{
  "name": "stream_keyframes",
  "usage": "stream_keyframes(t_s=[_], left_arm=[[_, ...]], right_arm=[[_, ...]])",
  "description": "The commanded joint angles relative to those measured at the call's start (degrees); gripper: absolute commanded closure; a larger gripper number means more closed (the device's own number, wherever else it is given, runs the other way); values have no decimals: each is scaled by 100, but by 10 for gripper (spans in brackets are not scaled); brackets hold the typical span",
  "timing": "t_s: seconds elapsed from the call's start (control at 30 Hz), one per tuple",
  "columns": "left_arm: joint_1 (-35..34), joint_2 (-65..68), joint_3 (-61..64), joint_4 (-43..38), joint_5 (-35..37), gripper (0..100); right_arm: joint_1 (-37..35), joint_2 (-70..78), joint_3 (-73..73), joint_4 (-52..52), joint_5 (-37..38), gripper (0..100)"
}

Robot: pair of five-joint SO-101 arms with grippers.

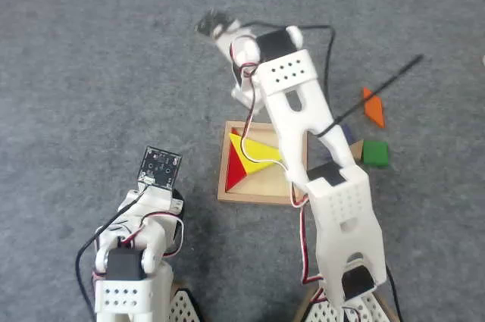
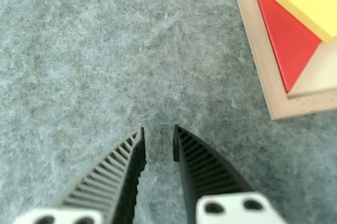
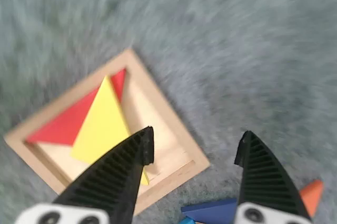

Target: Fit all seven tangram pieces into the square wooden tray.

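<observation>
The square wooden tray lies mid-table with a red triangle and a yellow triangle inside. My right arm stretches over it, and my right gripper hangs above the carpet beyond the tray's far side. In the right wrist view my right gripper is wide open and empty, with the tray, a blue piece and an orange piece in sight. My left gripper is open by a narrow gap, empty, low over carpet beside the tray's corner.
On the carpet right of the tray lie an orange piece, a green block and a blue piece partly hidden by the right arm. A black cable runs across them. Bare grey carpet spreads left of the tray.
</observation>
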Motion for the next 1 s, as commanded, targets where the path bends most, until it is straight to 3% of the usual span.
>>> stream_keyframes(t_s=[0.0, 0.13, 0.33, 0.5, 0.7, 0.97], left_arm=[[-9, -123, -66, 18, -62, 914], [-9, -123, -66, 18, -62, 914], [-9, -123, -66, 18, -62, 914], [-9, -123, -66, 18, -62, 914], [-9, -123, -66, 18, -62, 914], [-9, -123, -66, 18, -62, 914]], right_arm=[[-13, -866, -334, 127, -677, 746], [4, -1068, 404, 40, -941, 746], [-48, -1965, 2215, -1288, -1284, 746], [-4, -3697, 4932, -2571, -1266, 746], [-13, -4910, 8607, -4971, -1292, 746], [4, -4919, 9292, -5851, -1670, 746]])
